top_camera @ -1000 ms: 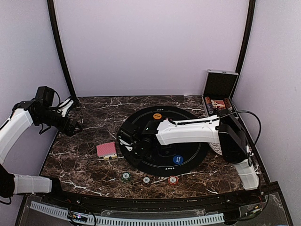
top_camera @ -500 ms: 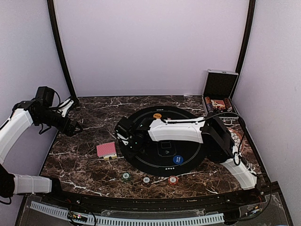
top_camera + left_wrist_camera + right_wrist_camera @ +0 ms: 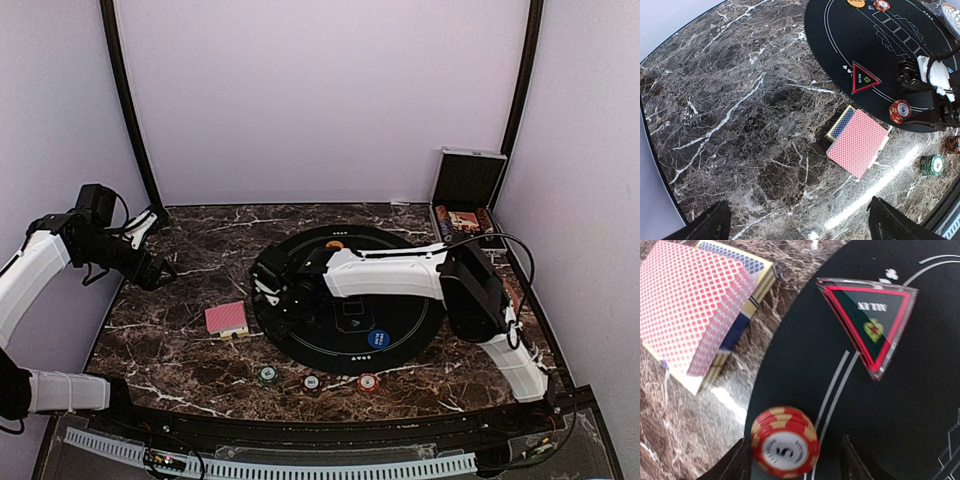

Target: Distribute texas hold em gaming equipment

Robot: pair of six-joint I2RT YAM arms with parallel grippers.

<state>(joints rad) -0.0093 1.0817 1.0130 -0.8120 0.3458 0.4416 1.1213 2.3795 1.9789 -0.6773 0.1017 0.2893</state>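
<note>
At the edge of the mat (image 3: 900,430), the red chips (image 3: 785,448) are flanked, not pinched, by the parted jaws of the right gripper (image 3: 797,462), seemingly as a stake; the left gripper (image 3: 795,224) is held spread, empty.

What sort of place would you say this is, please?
Probably a lab test booth dressed as a poker table: plain pale walls close in a marble-look tabletop, which carries a round black mat, a red-backed card deck and striped poker chips.

The marbled table (image 3: 190,350) is being covered at mid-frame by a round black mat (image 3: 410,320). A silver-edged black case (image 3: 468,180) is being kept open at the upper right, near the pale wall (image 3: 320,100).
</note>
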